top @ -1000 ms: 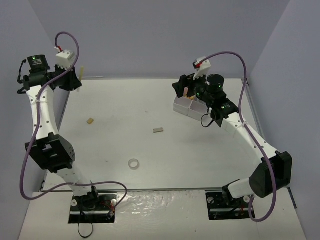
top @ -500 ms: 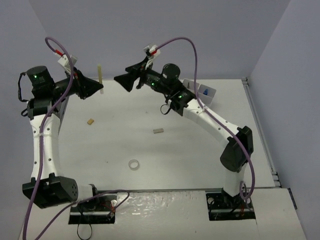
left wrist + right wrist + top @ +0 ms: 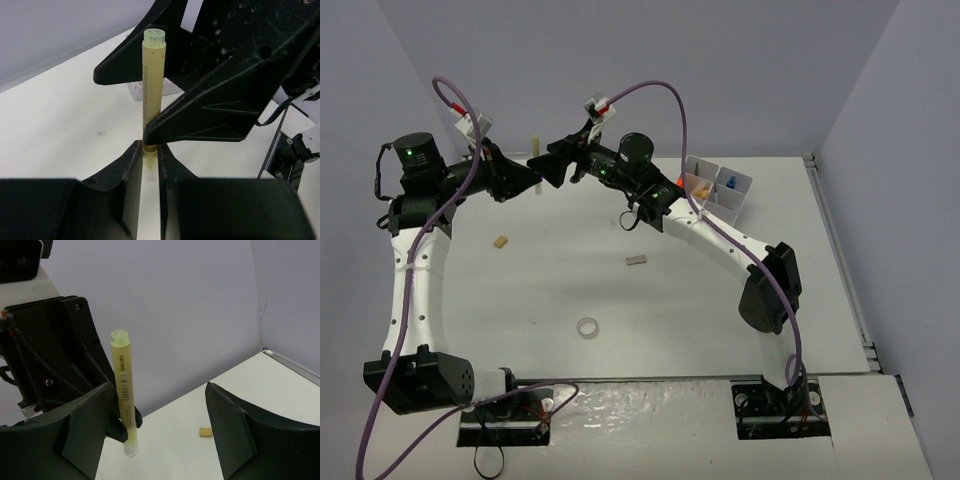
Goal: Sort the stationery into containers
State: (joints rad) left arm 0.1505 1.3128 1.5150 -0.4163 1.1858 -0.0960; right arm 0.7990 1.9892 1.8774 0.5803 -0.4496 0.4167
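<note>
Presently the left gripper [image 3: 150,150] pinches the yellow bar [image 3: 152,85] upright in mid-air, well apart from the white tray [image 3: 703,163], and the wide-open right gripper [image 3: 157,425] straddles it off-centre, so closing may knock it loose.

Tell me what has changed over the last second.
The right gripper left the white tray and swung left, open, up to the yellow pen; the left gripper, shut on the pen, carried it right to meet it. The tape ring, grey block and tan block stayed put.

The yellow bar [image 3: 152,90] looks translucent plastic; the table [image 3: 700,320] smooth, matt white.
</note>
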